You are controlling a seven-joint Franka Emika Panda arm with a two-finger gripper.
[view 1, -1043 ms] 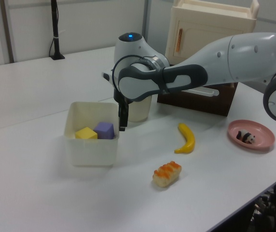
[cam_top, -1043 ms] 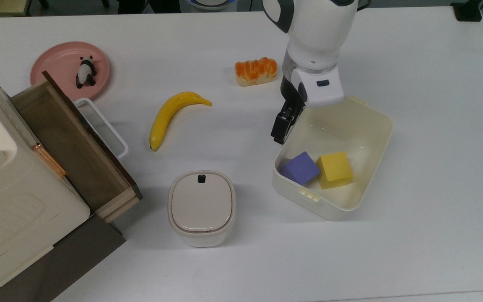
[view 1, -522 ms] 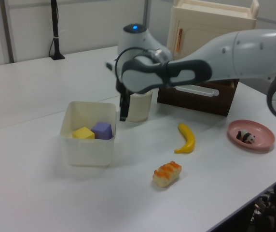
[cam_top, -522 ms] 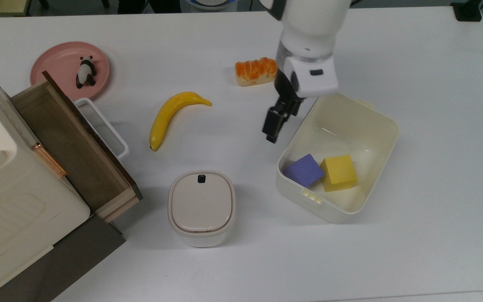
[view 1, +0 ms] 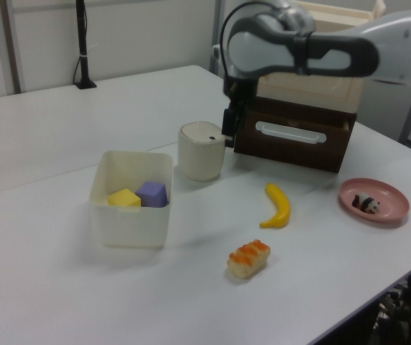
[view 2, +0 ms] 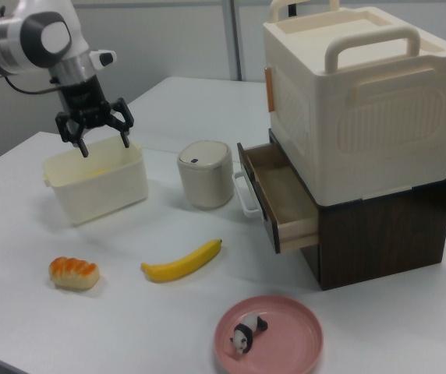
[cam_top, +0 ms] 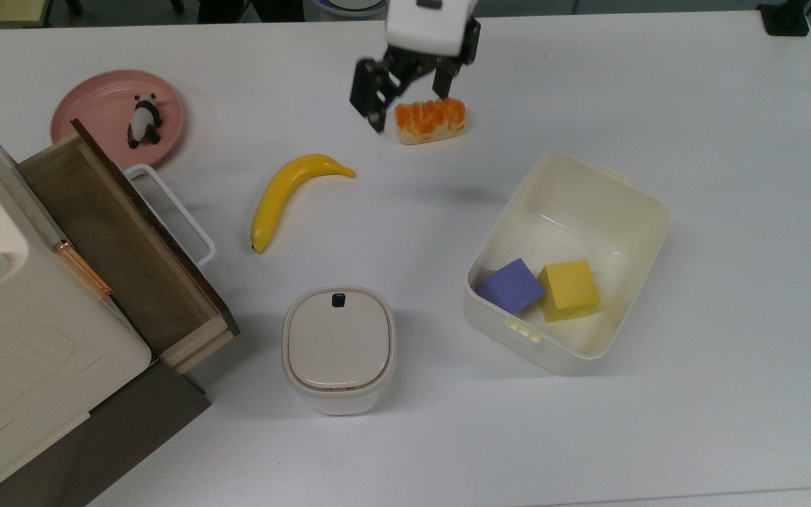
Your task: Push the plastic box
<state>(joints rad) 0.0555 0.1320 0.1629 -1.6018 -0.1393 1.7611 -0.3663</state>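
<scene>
The plastic box (cam_top: 661, 220) is a cream-white lidless tub on the white table, right of centre in the top view. It holds a purple cube (cam_top: 511, 285) and a yellow cube (cam_top: 569, 289). The box also appears in the left view (view 1: 130, 224) and in the right view (view 2: 98, 191). My gripper (cam_top: 405, 98) hangs open and empty, raised above the table and well clear of the box, near the bread roll at the top view's upper middle. In the right view the gripper (view 2: 102, 142) hovers above the box's rim with its fingers spread.
A bread roll (cam_top: 430, 120) lies beneath the gripper in the top view, with a banana (cam_top: 293, 193) to its lower left. A small lidded white bin (cam_top: 338, 345) stands left of the box. A pink plate (cam_top: 99, 98) with a panda figure and a cabinet with an open drawer (cam_top: 124, 246) stand on the top view's left.
The gripper left the box's left wall, rose, moved to the top view's upper left, and stayed open. The box slid slightly to the top view's right before that.
</scene>
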